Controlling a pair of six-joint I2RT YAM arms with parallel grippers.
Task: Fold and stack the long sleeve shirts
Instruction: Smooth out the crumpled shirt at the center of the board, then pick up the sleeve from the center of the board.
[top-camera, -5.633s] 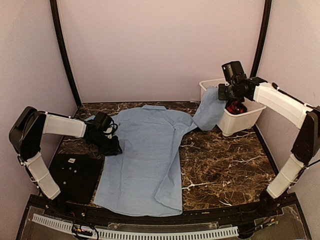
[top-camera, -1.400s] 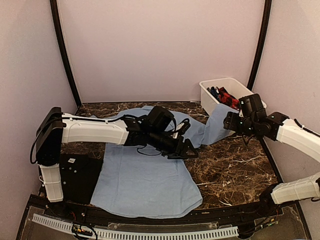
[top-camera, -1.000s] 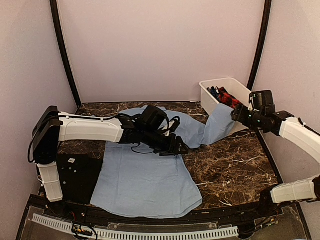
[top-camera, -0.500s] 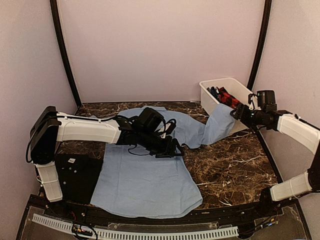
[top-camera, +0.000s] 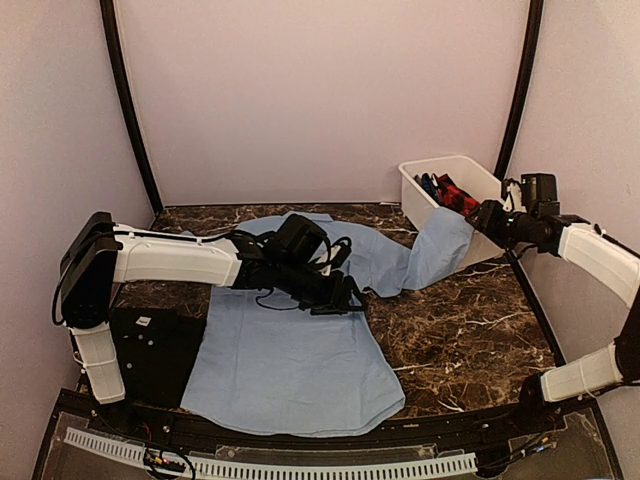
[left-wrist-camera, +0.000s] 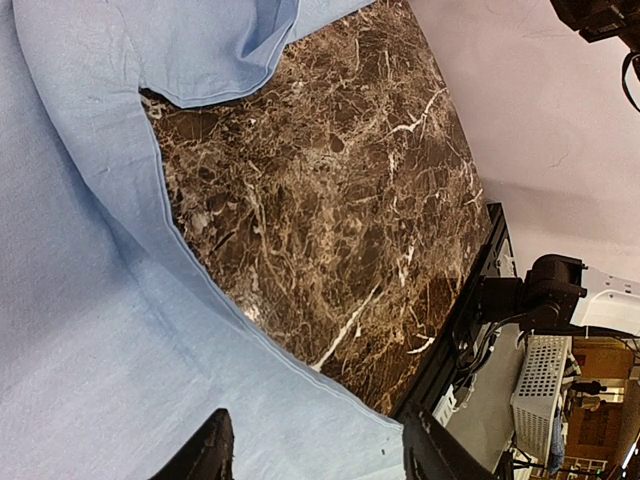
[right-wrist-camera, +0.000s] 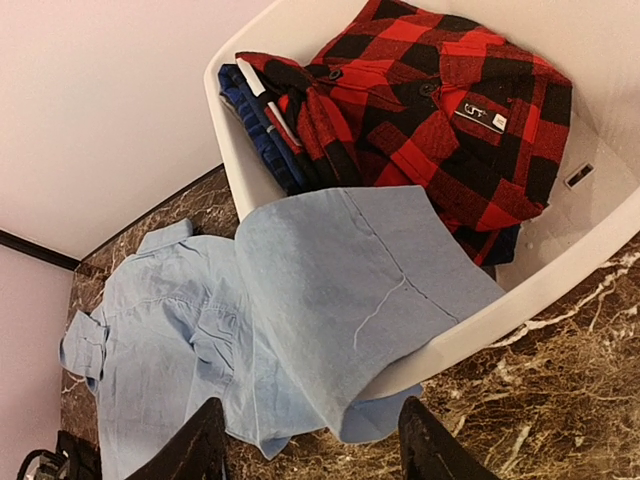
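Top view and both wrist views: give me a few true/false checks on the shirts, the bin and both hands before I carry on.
1. The blue shirt has a sleeve draped over the rim of the bin. True.
2. The checked shirt lies in the bin. True.
3. The right hand grips the sleeve. False: it is open and holds nothing.
4. The left hand is shut on the blue shirt. False: it is open over the shirt's edge.
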